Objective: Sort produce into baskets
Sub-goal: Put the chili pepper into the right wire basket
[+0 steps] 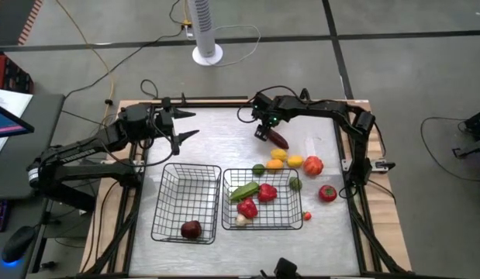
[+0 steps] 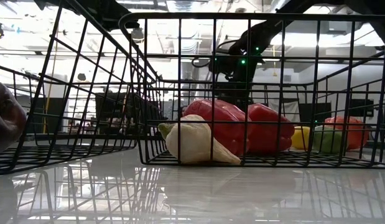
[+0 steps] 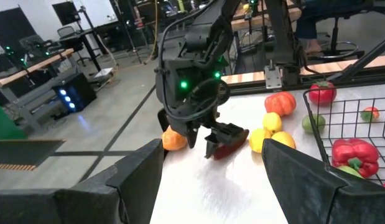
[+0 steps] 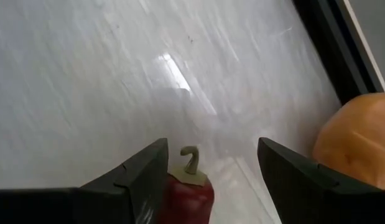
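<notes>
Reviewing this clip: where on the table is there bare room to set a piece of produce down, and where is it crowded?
Bare tabletop lies between the left gripper, the right gripper and the left basket, which holds only one dark red fruit. It is crowded inside the right basket and behind and to the right of it, among the loose tomatoes and lemons.

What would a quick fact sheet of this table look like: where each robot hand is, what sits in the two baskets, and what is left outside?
right hand: at the table's far side, around a dark red pepper; grip unclear
left hand: far left, open, holding nothing
left basket: one dark red fruit
right basket: green vegetable, red peppers, a pale piece
outside the baskets: yellow lemons, orange tomato, red tomato, others
</notes>
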